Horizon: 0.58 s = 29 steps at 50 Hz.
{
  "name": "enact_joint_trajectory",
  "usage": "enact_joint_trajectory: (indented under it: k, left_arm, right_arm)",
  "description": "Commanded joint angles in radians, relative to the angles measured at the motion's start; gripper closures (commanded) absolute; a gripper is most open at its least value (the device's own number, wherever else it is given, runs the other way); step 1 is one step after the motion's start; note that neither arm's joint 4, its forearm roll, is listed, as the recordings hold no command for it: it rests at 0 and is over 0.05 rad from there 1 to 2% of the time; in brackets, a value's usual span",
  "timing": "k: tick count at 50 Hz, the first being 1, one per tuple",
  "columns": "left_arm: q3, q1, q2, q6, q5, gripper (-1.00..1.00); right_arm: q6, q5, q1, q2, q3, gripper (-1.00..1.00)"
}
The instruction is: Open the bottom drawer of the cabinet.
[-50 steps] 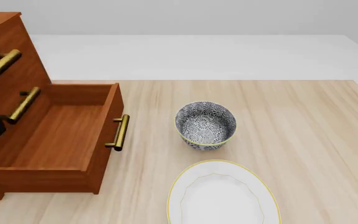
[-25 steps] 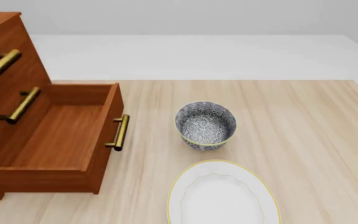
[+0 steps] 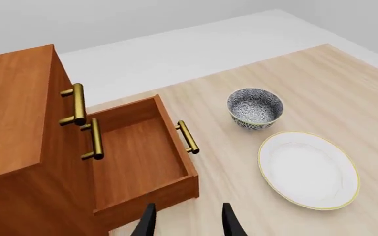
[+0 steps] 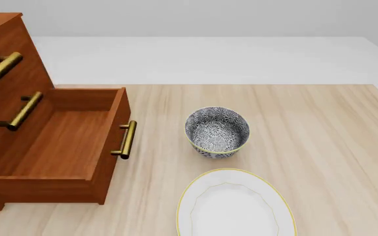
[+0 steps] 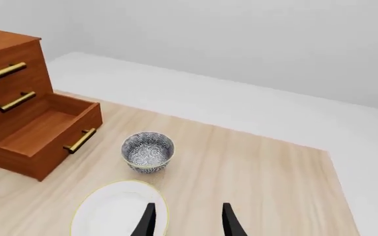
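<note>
Reddish-brown wood: the cabinet sits at the table's near-left, and the bottom drawer is pulled well out of it toward the patterned bowl. Tray looks empty, brass bar handle on its front facing the bowl. I judge the task done or nearly so.

Neither arm shows in the front view. Left gripper has its fingers spread with nothing between them, clear above the drawer's near corner, touching nothing. Right gripper is likewise spread and empty, on the far side of the white plate from the cabinet, well apart from it.

Key relation: the handle's long axis runs across the drawer front, square to the pull direction, which is from the cabinet toward the bowl. Left arm is much nearer. If I need more travel, I go left, coming down on the handle from the bowl side.
</note>
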Motion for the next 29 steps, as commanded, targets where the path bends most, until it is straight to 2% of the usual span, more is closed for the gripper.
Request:
enact_joint_trajectory:
  k: [1,7,18,29]
  left_arm:
    - [-0.036,0.014,-0.022,-0.005,0.077,-1.0]
    - [-0.054,0.025,-0.022,-0.004,0.092,-1.0]
    - [-0.056,0.043,-0.022,0.01,0.096,-1.0]
    - [-0.026,0.069,-0.022,0.02,0.096,-1.0]
  right_arm:
    - [0.0,0.045,0.017,0.0,0.014,-1.0]
    - [-0.004,0.045,0.018,0.0,0.021,-1.0]
    - [0.022,0.045,0.034,0.0,0.077,-1.0]
    - [0.036,0.044,0.035,0.0,0.094,-1.0]
